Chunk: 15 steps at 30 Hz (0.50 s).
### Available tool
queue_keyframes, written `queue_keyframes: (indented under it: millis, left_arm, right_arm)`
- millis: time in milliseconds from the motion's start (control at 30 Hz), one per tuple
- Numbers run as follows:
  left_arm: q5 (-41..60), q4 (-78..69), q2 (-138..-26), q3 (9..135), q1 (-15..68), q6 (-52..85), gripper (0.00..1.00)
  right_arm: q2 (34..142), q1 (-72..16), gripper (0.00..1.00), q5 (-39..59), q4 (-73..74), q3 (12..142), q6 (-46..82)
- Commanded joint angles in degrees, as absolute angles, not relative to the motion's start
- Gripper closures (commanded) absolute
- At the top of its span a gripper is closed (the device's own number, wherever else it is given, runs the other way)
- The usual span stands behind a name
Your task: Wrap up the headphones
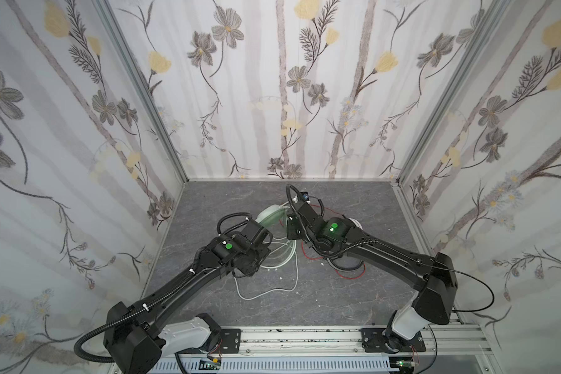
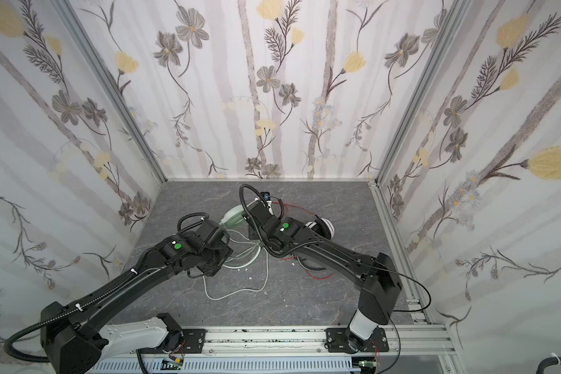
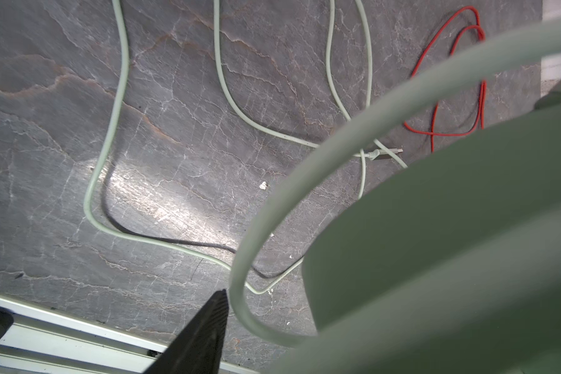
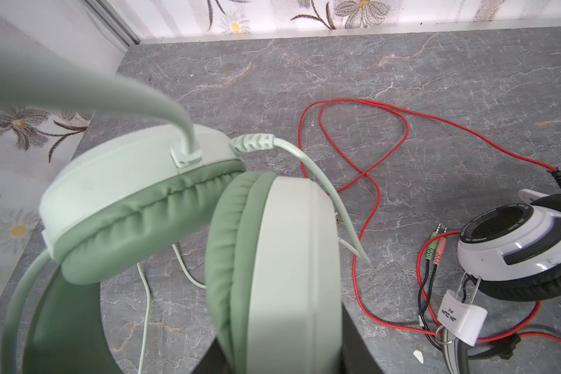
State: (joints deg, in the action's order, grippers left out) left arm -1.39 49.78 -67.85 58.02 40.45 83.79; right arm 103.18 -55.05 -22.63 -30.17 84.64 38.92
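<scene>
Arms: two, nearest the top camera; left arm [image 1: 182, 285] and right arm [image 1: 389, 255] reach in and meet over the middle of the worktop [image 1: 337, 301].
Worktop: one grey, stone-patterned slab carrying everything.
Headsets: two. You have the mint headset [image 4: 292, 259] between the two wrists at mid-worktop. The white-and-black headset [image 4: 515, 252] lies just to its right, partly under the right arm.
Right jaws: clamped on one mint ear cup, a finger on each side.
Left jaws: only one finger shows, beside the headset's thin hoop [image 3: 259, 223], so you cannot tell whether they grip.
Handling: likely light, with hard smooth shells, soft pads and a springy band. Hold the shell or band, not the pads.
Cables: two. The green cable [image 3: 87, 200] lies in loose loops. The red cable [image 4: 365, 175] is thinner and crosses itself. Both look limp and apt to slide, so take the green one near its strain relief [image 4: 253, 144].
Plugs: two small jacks [image 4: 439, 251], one pink and one green, beside the white cup.
</scene>
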Motion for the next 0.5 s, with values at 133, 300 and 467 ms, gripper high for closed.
queue_keyframes:
  millis: [133,300,467]
  left_arm:
    - [-1.18,49.71,-69.4,57.81,40.34,81.69,0.61]
    - [-0.18,48.39,-70.05,58.52,38.58,76.01,1.0]
    - [-0.18,51.08,-69.46,60.3,35.16,69.67,1.0]
  right_arm:
    - [100.91,-54.84,0.8,-22.91,-24.28,84.16,39.29]
    - [98.23,-54.84,0.75,-20.08,-22.52,81.7,39.14]
    - [92.02,-54.18,0.11,-12.29,-19.51,75.99,34.63]
